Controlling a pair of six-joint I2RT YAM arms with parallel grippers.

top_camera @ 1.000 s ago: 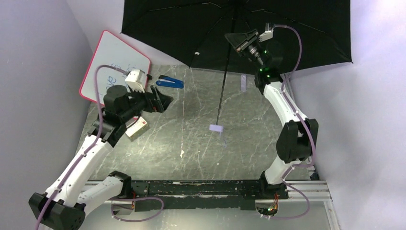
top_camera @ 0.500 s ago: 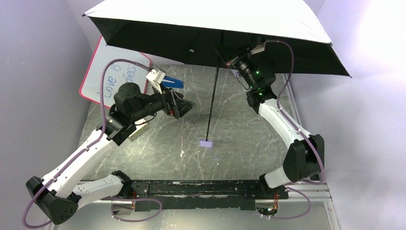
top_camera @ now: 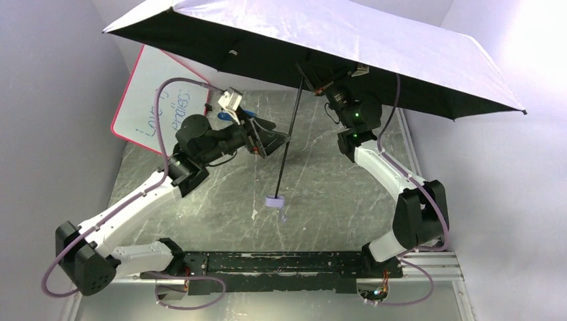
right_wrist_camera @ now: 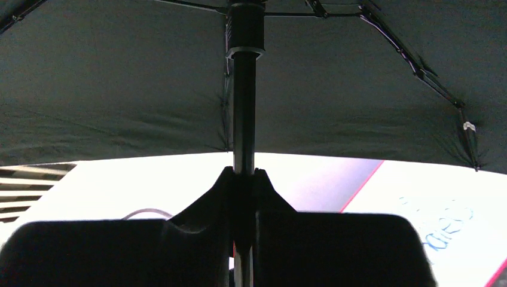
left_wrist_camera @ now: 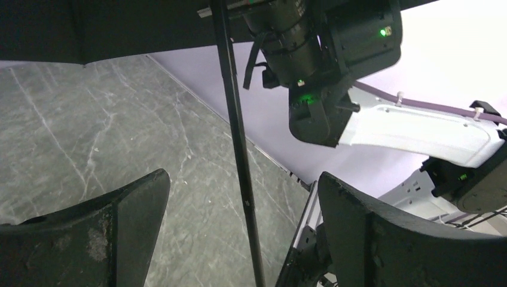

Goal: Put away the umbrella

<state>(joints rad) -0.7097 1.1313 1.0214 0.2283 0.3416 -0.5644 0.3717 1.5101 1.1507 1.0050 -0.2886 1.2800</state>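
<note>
Shaft (left_wrist_camera: 236, 131) of the open umbrella (top_camera: 301, 33), thin black metal, slants down to the small lilac handle (top_camera: 275, 200) hanging over the grey marbled counter (top_camera: 200, 200). The right pincer (right_wrist_camera: 244, 176) pinches it just beneath the black fabric underside of the canopy (right_wrist_camera: 359, 119). The left pincer (left_wrist_camera: 243, 179), spread wide, is still just short of it lower down, not yet placed to close on it.
</note>
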